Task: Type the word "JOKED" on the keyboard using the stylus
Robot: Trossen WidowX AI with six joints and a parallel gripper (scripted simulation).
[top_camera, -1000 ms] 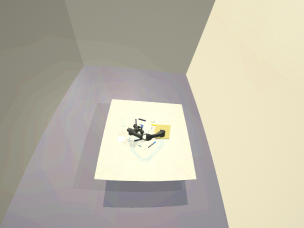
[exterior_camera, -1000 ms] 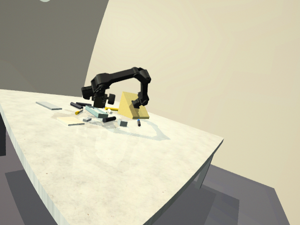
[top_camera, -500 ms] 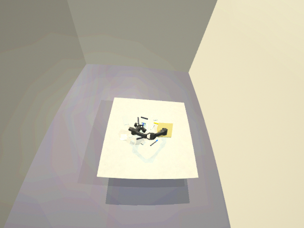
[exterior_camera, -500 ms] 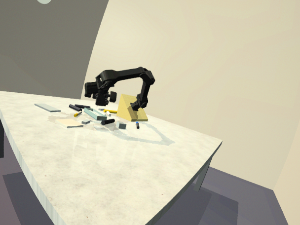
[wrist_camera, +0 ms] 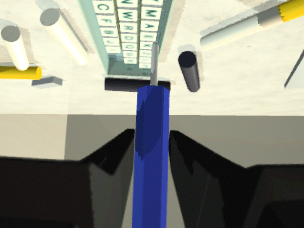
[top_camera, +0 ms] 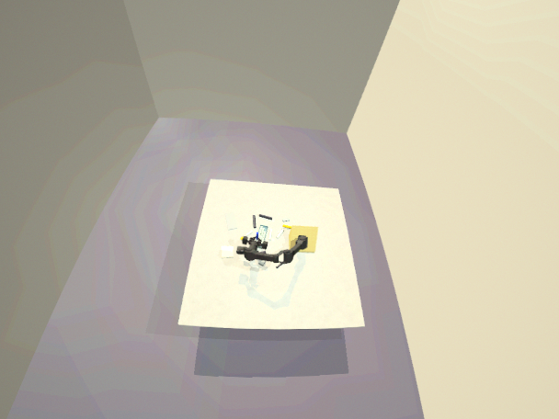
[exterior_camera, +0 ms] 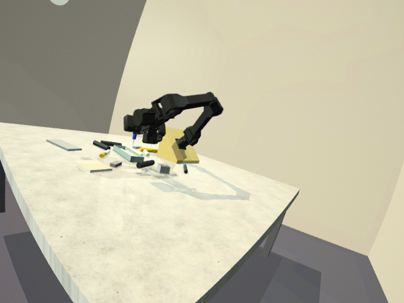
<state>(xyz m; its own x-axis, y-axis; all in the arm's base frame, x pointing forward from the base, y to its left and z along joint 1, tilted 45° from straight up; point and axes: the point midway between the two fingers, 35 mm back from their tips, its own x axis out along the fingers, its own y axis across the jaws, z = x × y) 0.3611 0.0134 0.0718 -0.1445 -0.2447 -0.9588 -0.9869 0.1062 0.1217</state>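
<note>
My gripper [wrist_camera: 151, 137] is shut on the blue stylus [wrist_camera: 151, 112] [exterior_camera: 134, 136], gripping its barrel with the thin grey tip pointing away from the fingers. The teal keyboard [wrist_camera: 94, 36] [exterior_camera: 135, 159] lies on the table with rows of pale letter keys. In the wrist view the tip overlaps the right-hand column of keys, near K and Z. In the exterior view the stylus stands nearly upright with its tip low, by the far side of the keyboard. Whether the tip touches or presses a key cannot be told. The stylus hides part of the keys near its tip.
A yellow wedge [top_camera: 311, 233] [exterior_camera: 164, 149] stands beside the arm's base. Black cylinders [exterior_camera: 101, 145] [wrist_camera: 190, 72], white cylinders [wrist_camera: 65, 37] and a yellow cylinder [wrist_camera: 20, 73] lie around the keyboard. A cream block [exterior_camera: 93, 166] [top_camera: 227, 252] and a pale slab [exterior_camera: 63, 145] lie farther out.
</note>
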